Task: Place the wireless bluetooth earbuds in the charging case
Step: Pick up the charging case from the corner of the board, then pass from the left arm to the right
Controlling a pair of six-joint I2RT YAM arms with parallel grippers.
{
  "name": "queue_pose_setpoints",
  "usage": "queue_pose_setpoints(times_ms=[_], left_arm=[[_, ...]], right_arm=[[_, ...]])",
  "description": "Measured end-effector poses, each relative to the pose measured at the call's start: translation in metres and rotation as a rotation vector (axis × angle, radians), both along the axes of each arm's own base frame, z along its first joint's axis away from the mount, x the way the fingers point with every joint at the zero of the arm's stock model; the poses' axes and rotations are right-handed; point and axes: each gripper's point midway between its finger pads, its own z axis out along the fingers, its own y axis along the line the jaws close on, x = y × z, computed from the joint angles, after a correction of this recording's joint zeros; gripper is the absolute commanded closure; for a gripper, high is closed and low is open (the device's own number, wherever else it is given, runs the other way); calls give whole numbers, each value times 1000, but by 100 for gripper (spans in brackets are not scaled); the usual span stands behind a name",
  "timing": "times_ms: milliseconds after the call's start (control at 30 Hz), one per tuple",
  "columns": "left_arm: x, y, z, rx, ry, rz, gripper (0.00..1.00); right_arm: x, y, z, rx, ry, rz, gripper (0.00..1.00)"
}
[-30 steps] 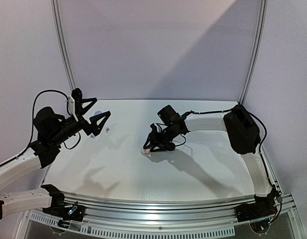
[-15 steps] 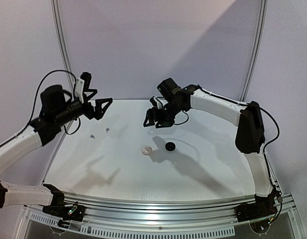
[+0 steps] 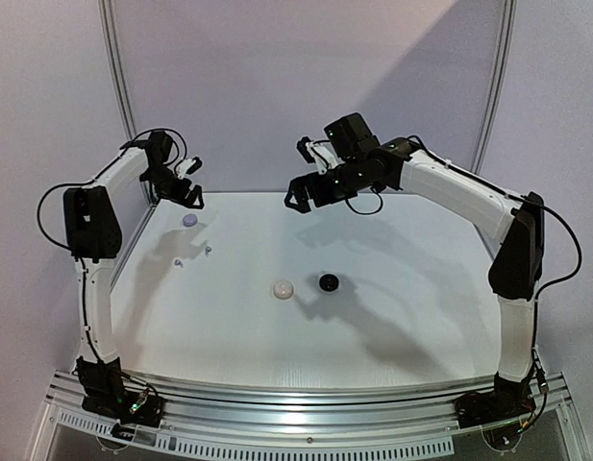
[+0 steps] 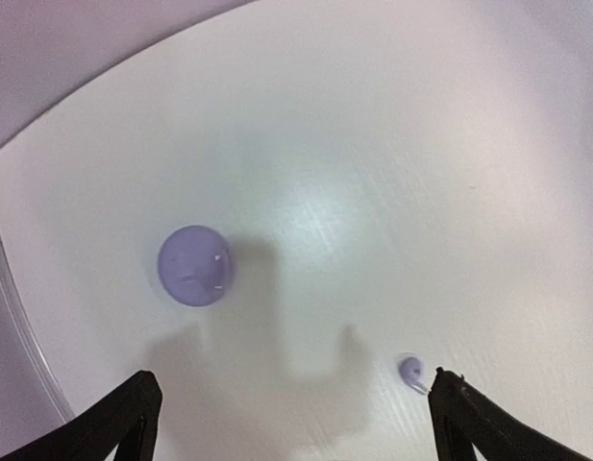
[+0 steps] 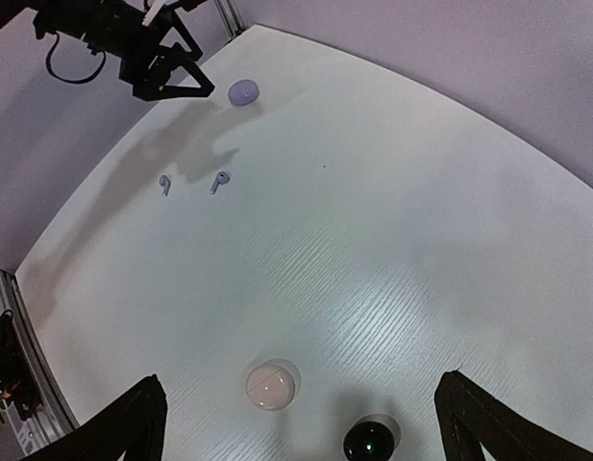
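**Both earbuds loose on the bench, both claws spread and empty**

You had the two earbuds lying bare on the white bench (image 3: 421,327), in its left part. The outer earbud (image 3: 179,260) was close to the left edge. The inner earbud (image 3: 208,251) was just beside it, a little farther back, and the two did not touch. Both were pale and tiny, each with a short stem. Neither sat in a case.

The lavender case (image 3: 189,220) lay near them, farther back toward the far left corner and apart from both buds. From above it read as a smooth round puck, and you could not tell whether its lid was up or down.

Nearer the middle of the bench sat the white case (image 3: 283,289) and the black case (image 3: 328,282). They were side by side with a gap between them, well apart from the earbuds.

Your left claw (image 3: 193,182) hung high over the far left corner, roughly above the lavender case. Its fingers were spread wide with nothing between them.

Your right claw (image 3: 301,175) was raised above the far middle of the bench. It was also spread wide and carried nothing. Its wrist camera looked down on the white and black cases far below.
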Motion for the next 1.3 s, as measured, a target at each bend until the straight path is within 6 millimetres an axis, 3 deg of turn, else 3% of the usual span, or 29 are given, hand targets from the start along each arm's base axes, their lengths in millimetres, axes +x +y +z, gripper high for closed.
queue_pose_setpoints(times_ms=[133, 200, 333, 500, 700, 833, 1033, 1300], left_arm=[[25, 49, -40, 33, 49, 112, 1], [29, 59, -50, 40, 56, 143, 1], [43, 53, -57, 21, 18, 168, 1], [59, 38, -61, -32, -26, 172, 1], [64, 37, -99, -40, 5, 193, 4], [61, 40, -123, -33, 47, 221, 12], [67, 42, -125, -39, 24, 251, 28], [71, 44, -126, -26, 0, 248, 58]], right_arm=[[1, 1, -12, -28, 7, 16, 1], [1, 2, -20, -39, 24, 19, 1], [-1, 2, -35, -61, 69, 15, 1], [-3, 1, -38, -50, 106, -14, 1], [-3, 2, -36, -16, 142, -52, 1], [-3, 2, -33, -4, 147, -60, 1], [-1, 4, -28, 13, 145, -66, 1], [-2, 4, -28, 15, 148, -66, 1]])
